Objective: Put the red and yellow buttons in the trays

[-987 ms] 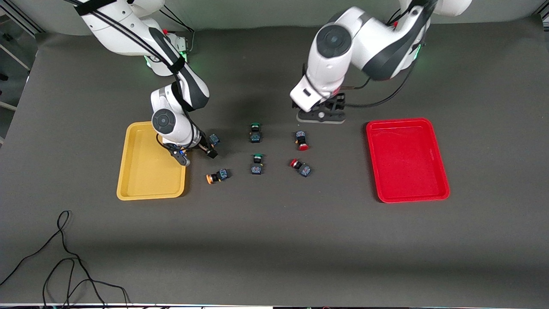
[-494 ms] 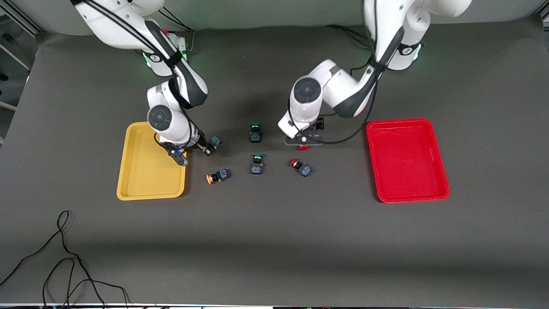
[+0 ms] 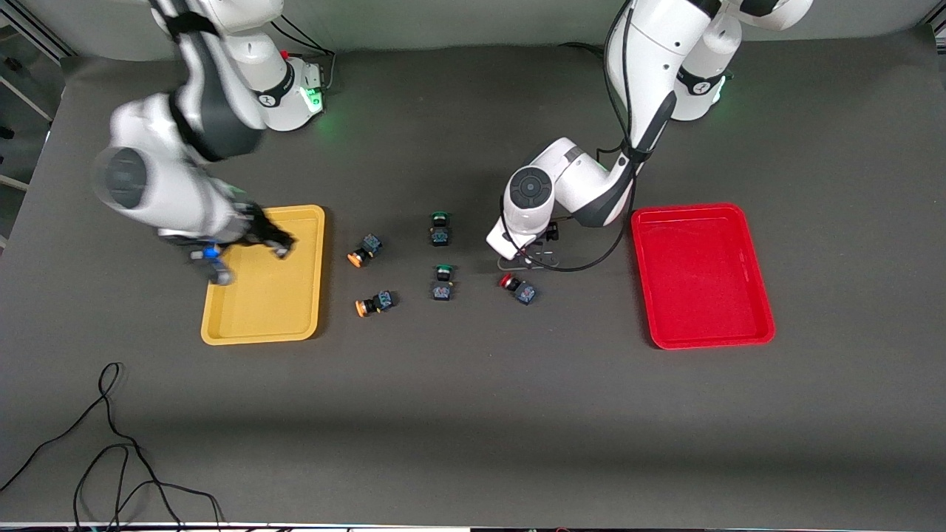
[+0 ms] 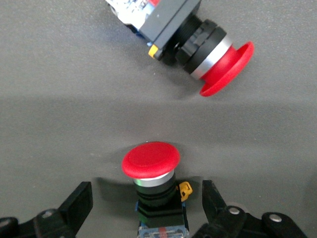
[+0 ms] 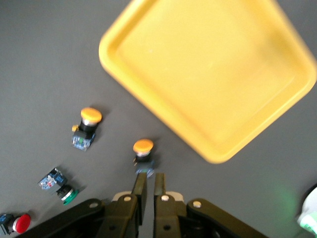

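The yellow tray (image 3: 273, 310) and red tray (image 3: 702, 273) hold nothing. Two yellow-capped buttons (image 3: 363, 251) (image 3: 373, 303) lie on the mat beside the yellow tray. My right gripper (image 3: 279, 246) is shut and empty, up over the yellow tray; its view shows the gripper (image 5: 149, 177), the tray (image 5: 208, 74) and both yellow buttons (image 5: 90, 116) (image 5: 143, 146). My left gripper (image 3: 525, 255) is low on the mat and open, its fingers (image 4: 79, 203) on either side of a red-capped button (image 4: 151, 161). A second red button (image 3: 519, 288) (image 4: 198, 39) lies nearer the front camera.
Two green-capped buttons (image 3: 440, 227) (image 3: 442, 283) lie between the yellow and red ones. A loose black cable (image 3: 111, 443) lies near the front edge at the right arm's end.
My right gripper left the yellow button, rose and swung over the yellow tray, empty. My left gripper came down around the red button.
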Robot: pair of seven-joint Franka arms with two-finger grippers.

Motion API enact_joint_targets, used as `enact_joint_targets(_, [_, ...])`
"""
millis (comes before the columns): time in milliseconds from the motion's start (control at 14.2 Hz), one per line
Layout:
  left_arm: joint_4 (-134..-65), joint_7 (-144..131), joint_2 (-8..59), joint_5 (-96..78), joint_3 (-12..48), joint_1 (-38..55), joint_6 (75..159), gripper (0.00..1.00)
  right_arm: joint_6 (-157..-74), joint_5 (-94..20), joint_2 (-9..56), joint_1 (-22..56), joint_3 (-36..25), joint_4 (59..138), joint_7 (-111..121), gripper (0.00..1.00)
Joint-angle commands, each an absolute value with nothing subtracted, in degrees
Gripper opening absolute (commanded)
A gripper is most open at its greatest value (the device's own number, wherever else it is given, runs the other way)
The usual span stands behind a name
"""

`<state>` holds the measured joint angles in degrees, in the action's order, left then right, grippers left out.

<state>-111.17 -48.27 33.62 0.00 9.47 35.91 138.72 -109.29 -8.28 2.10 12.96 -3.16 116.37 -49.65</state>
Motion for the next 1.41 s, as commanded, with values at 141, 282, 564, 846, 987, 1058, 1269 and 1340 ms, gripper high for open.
enact_joint_targets(141, [-110.48, -53.35, 33.14, 1.14, 8.88, 36.65, 137.99, 0.17, -110.9, -9.05, 2.98, 13.01, -10.99, 122.5, -39.81, 0.14])
enact_joint_targets(282, [-110.39, -53.79, 32.96, 1.14, 8.88, 36.48, 137.55, 0.06, -118.44, -8.79, 3.08, 13.01, -12.82, 128.73, -38.94, 0.14])
enact_joint_targets(564, [-110.13, -52.48, 27.27, 0.97, 9.14, 32.97, 131.25, 0.06, -129.43, -9.32, 6.93, 13.01, -13.18, 135.6, -37.35, 0.14])
enact_joint_targets(846, [-110.91, -42.3, 19.52, -1.32, 9.23, 27.09, 121.92, 0.06, -136.14, -9.32, 10.27, 13.27, -13.18, 139.04, -37.09, 0.14])
enact_joint_targets(987, [-115.11, -35.55, 16.54, -1.32, 9.23, 22.61, 121.55, 0.06, -135.88, -9.32, 10.11, 13.27, -13.18, 138.96, -37.18, 0.34])
enact_joint_targets(1058, [-118.09, -30.98, 14.78, -1.32, 9.23, 19.72, 121.55, 0.07, -135.27, -9.32, 9.06, 13.45, -12.92, 138.87, -37.61, 0.84])
enact_joint_targets(1269, [-123.57, -17.61, 12.48, -1.32, 9.05, 9.87, 121.73, 0.07, -132.98, -14.29, 6.59, 14.5, -6.81, 135.89, -44.44, 1.0])
enact_joint_targets(1340, [-123.84, -14.79, 13.35, -1.23, 8.97, 6.8, 122.42, 0.08, -133.41, -17.63, 7.29, 14.41, -1.11, 134.05, -48.74, 1.0])
